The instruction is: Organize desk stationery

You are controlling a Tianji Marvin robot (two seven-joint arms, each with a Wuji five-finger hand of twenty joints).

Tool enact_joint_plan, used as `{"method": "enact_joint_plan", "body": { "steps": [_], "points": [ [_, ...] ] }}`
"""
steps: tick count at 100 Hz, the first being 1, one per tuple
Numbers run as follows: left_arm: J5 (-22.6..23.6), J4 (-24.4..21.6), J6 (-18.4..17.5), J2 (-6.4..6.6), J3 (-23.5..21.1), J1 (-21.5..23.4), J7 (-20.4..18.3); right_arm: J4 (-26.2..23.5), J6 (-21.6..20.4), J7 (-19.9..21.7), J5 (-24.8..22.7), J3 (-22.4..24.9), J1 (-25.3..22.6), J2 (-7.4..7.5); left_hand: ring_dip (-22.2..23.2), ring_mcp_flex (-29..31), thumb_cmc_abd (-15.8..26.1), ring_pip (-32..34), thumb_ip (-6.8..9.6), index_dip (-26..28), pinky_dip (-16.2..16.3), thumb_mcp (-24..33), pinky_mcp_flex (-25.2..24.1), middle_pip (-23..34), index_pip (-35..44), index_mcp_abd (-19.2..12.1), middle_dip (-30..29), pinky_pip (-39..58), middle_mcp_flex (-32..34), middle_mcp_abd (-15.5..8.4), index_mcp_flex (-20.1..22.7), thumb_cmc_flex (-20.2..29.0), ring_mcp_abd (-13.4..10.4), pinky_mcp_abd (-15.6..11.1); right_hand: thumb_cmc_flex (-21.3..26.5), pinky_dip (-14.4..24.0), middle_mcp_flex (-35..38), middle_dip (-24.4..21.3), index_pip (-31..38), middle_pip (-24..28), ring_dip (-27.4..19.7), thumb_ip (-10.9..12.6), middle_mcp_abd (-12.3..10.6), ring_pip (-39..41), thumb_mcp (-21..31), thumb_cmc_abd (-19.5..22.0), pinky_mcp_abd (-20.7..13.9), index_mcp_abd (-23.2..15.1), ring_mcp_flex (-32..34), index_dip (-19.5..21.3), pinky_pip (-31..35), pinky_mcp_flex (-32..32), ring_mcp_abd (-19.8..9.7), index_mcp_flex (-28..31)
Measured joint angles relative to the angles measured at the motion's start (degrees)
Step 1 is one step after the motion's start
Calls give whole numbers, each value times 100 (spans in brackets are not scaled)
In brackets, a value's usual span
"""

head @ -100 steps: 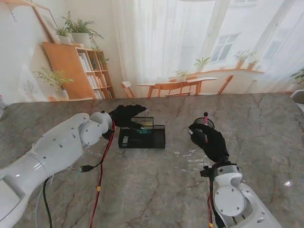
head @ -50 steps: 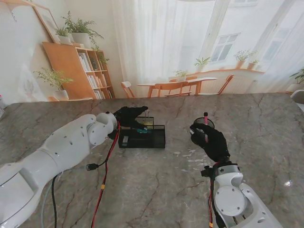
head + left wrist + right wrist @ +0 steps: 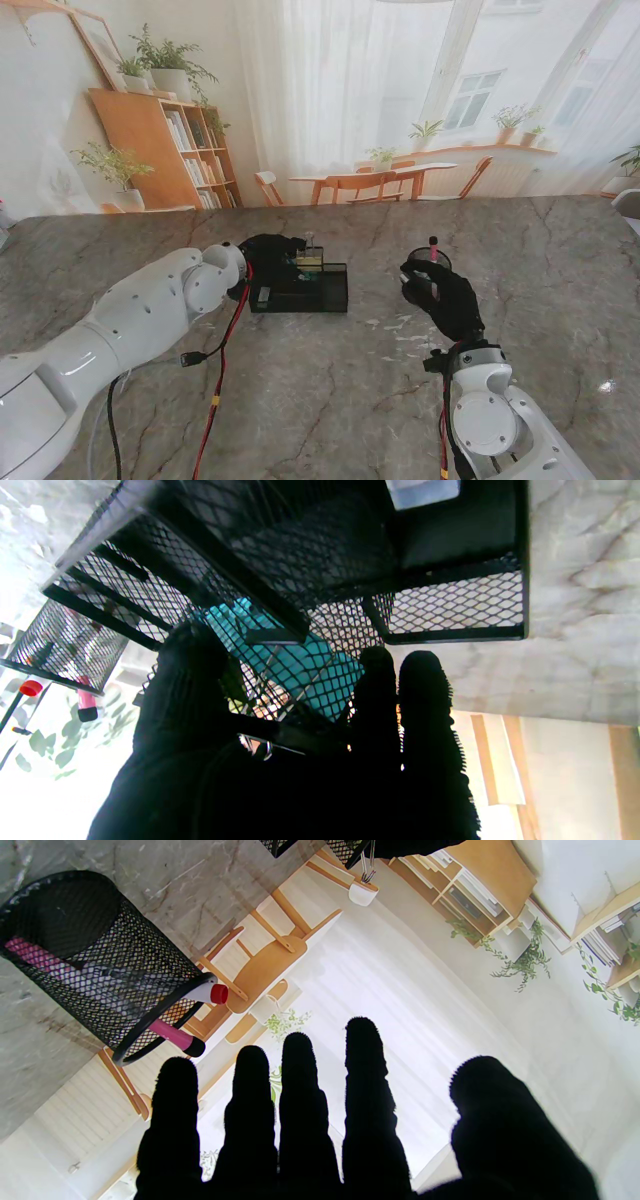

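A black mesh tray (image 3: 340, 290) stands on the marble table, its wall (image 3: 450, 600) close in the left wrist view. In it lie a teal item (image 3: 305, 280) (image 3: 305, 665) and a small white piece (image 3: 264, 295). My left hand (image 3: 268, 250) (image 3: 280, 760) hovers at the tray's far left corner, fingers curled down against the mesh; any hold is hidden. A clip with wire handles (image 3: 310, 255) (image 3: 363, 892) stands beside those fingers. My right hand (image 3: 445, 298) (image 3: 325, 1120) is open, just nearer to me than the mesh pen cup (image 3: 432, 258) (image 3: 100, 965) holding a pink pen (image 3: 170, 1035).
A red-capped pen (image 3: 212, 993) also sticks out of the cup. Red and black cables (image 3: 215, 370) hang along my left arm over the table. Small white flecks (image 3: 400, 330) lie between the tray and my right arm.
My left hand has dropped closer to the tray's far left corner and its fingers have curled from spread to bent. The right hand has barely moved.
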Motion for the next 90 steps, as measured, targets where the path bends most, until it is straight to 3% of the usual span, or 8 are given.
{"method": "enact_joint_plan", "body": {
  "steps": [5,9,15,33,58,90],
  "points": [
    [52,50,-31,-25,-6,9,156,0,0,0,0,0,0,0,32,240,-235,94,-2,628,1,-135,259,104,383,-96,719,274,348,-59,238,96,-6,-55,0,0,0,0,0,0,0,0,0,0,0,0,0,0,0,0,0,0,0,0],
    [132,83,-57,-39,-11,23,295,0,0,0,0,0,0,0,32,454,-361,178,-2,812,2,-332,472,-107,870,-129,1041,460,652,-71,410,155,-6,-58,0,0,0,0,0,0,0,0,0,0,0,0,0,0,0,0,0,0,0,0],
    [235,98,-84,-43,-39,52,415,0,0,0,-2,0,0,0,32,666,-485,276,-2,805,2,-428,690,-301,1307,-151,1223,697,959,-102,587,155,-6,-66,0,0,0,0,0,0,1,0,0,0,0,0,0,0,0,0,0,0,0,0],
    [303,23,-145,1,-217,152,413,0,2,-13,-13,0,-3,0,32,776,-607,371,-2,283,2,-431,907,-350,2033,-151,1225,866,1143,-81,587,146,27,-66,0,0,0,0,0,0,1,0,0,0,0,0,0,0,0,0,0,0,0,0],
    [836,-648,-202,390,-776,558,191,-3,2,-12,-18,3,-5,0,32,789,-658,432,-2,222,2,-431,936,-351,2199,-103,1225,866,1179,-62,587,146,39,-67,0,0,0,0,0,0,1,0,0,0,0,0,0,0,0,0,0,0,0,0],
    [1608,-1634,-406,897,-2104,1398,-564,-3,-2,4,-25,-2,-3,2,32,789,-660,433,-2,221,2,-431,920,-353,2259,-103,1225,716,1179,-64,586,146,18,-81,0,0,0,0,1,0,1,0,0,0,0,0,0,0,0,0,0,0,0,0]
  ]
}}
